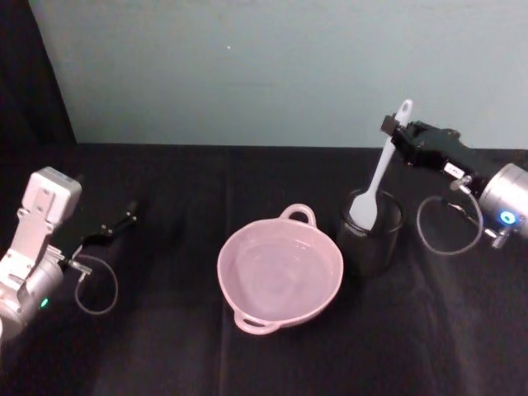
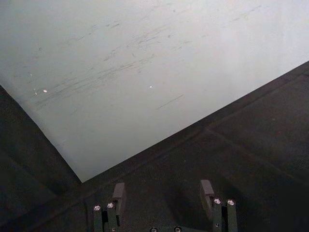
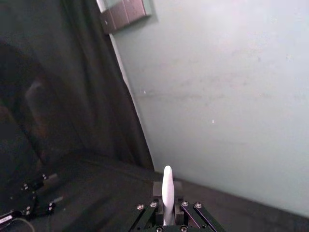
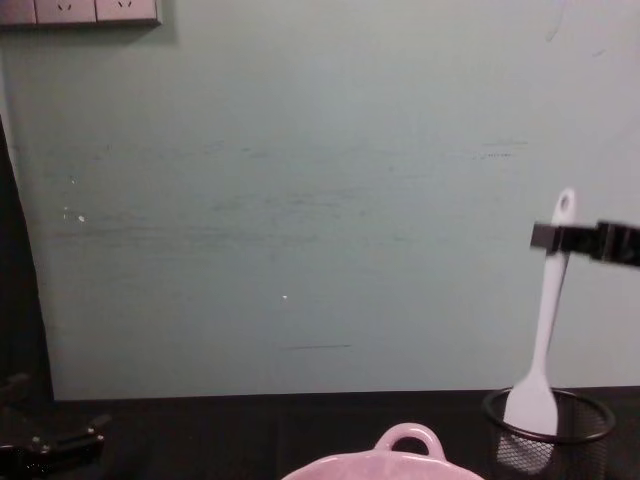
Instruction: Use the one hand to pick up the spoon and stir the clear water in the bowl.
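Right claw pinches shut on the slim white spoon, flat head in mesh cup.

Looks like robot test bench in lab, not home kitchen. Table draped in plain black cloth, seam lines visible. Bare pale green painted wall behind, scuffed with faint grey streaks. Black curtain hanging at left side of wall. Grey multi-gang wall socket plate high on wall. Looped cables attached to arms.
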Robot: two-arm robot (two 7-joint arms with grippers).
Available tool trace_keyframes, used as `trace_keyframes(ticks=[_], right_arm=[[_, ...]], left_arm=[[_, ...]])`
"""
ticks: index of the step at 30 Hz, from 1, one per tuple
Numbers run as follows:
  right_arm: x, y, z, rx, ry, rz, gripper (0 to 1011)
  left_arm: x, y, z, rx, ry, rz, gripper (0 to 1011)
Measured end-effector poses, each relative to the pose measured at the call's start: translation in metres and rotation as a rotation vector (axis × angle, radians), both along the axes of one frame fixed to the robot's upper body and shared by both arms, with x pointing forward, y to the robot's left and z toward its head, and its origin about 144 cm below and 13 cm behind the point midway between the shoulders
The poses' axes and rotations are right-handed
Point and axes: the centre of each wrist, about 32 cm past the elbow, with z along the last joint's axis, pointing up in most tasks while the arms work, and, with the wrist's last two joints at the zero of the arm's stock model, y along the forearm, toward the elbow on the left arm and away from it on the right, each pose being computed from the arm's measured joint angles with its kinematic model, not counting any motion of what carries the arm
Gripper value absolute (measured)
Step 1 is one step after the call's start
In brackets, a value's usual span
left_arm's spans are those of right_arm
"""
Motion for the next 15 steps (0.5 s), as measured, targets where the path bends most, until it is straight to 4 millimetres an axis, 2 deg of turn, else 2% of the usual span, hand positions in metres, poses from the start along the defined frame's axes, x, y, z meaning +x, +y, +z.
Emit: trace_keyframes(ticks=[10, 15], right_arm=[[-0.004, 0.001, -0.031, 0.042, 0.078, -0.01, 117], [-0.006, -0.001, -0.038, 0.061, 0.097, -0.017, 117]], left_arm=[[0.0, 0.0, 0.0, 0.0, 0.0, 0.0, 1005], [0.0, 0.0, 0.0, 0.0, 0.0, 0.0, 1005]])
